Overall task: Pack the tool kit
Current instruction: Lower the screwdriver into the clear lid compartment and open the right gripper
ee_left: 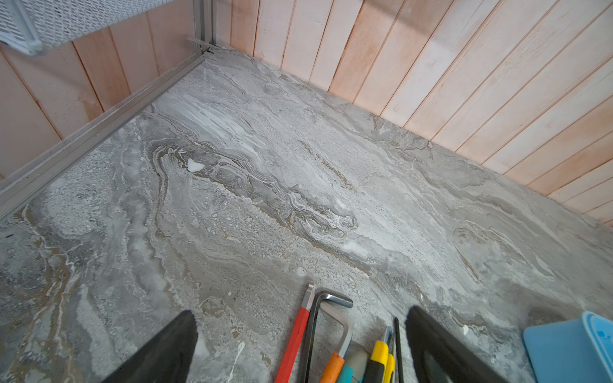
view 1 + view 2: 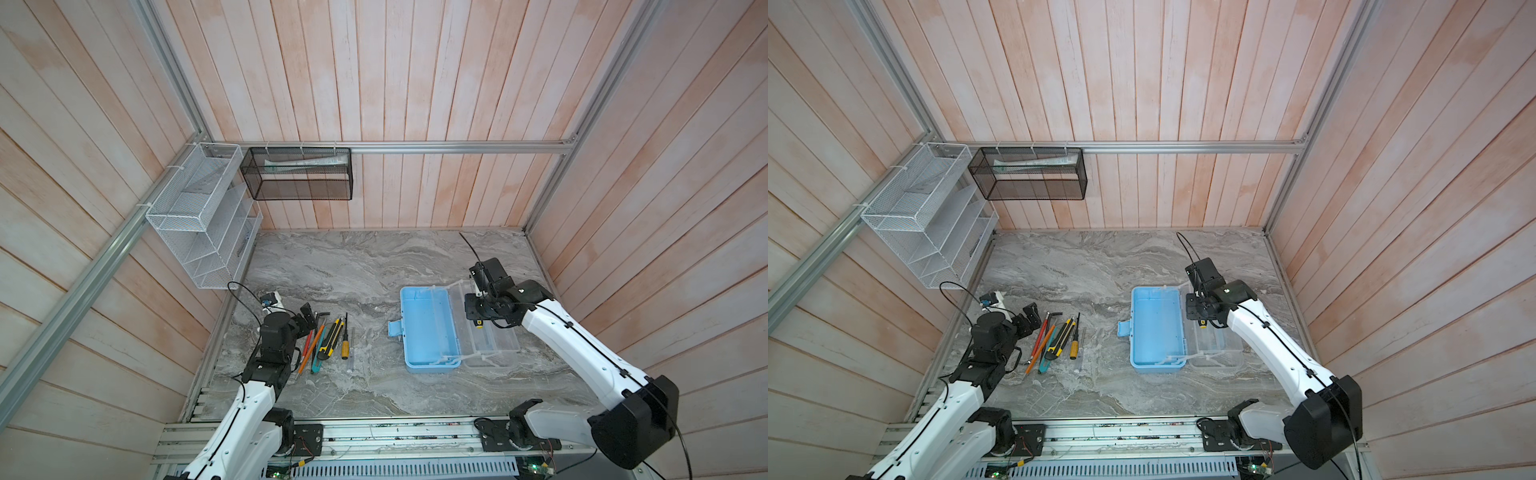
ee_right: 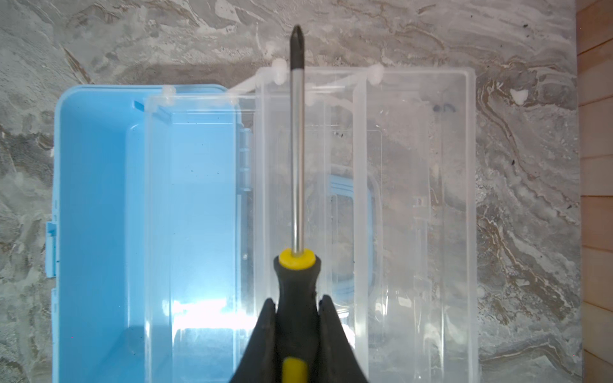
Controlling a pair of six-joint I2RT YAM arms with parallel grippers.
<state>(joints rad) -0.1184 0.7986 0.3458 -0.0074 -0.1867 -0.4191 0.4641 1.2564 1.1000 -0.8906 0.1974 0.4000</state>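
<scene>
The right gripper [image 3: 297, 306] is closed on the black grip of a yellow-and-black Phillips screwdriver [image 3: 297, 199]. The handle is pinched from both sides by the dark fingers [image 3: 265, 331], so the steel shaft is carried level and points away from the wrist. The screwdriver is held above the open plastic tool case [image 2: 428, 332] and aligned with its long side (presumably so it can be lowered in without catching an end wall).

The case is set on the grey marbled tabletop [image 2: 353, 266], right of the middle in both top views. Its light-blue rectangular base [image 3: 96, 215] is bare inside, and its see-through lid [image 3: 447, 199] is folded flat beside it. The shaft is seen over clear plastic near the hinge line. Which clear layer lies right under the tip cannot be told.

Well apart, the left gripper [image 1: 300, 311] is held low with its jaws spread wide and nothing in them. It is poised at one end of a row of loose tools, apparently readied for the next pick. Laid side by side there are a red-handled tool [image 1: 295, 341], a grey L-shaped hex key [image 1: 335, 298], an orange-handled tool [image 2: 311, 349], a yellow-and-black cutter [image 2: 331, 338] and a second screwdriver [image 2: 345, 345]. None of these has been packed yet.
</scene>
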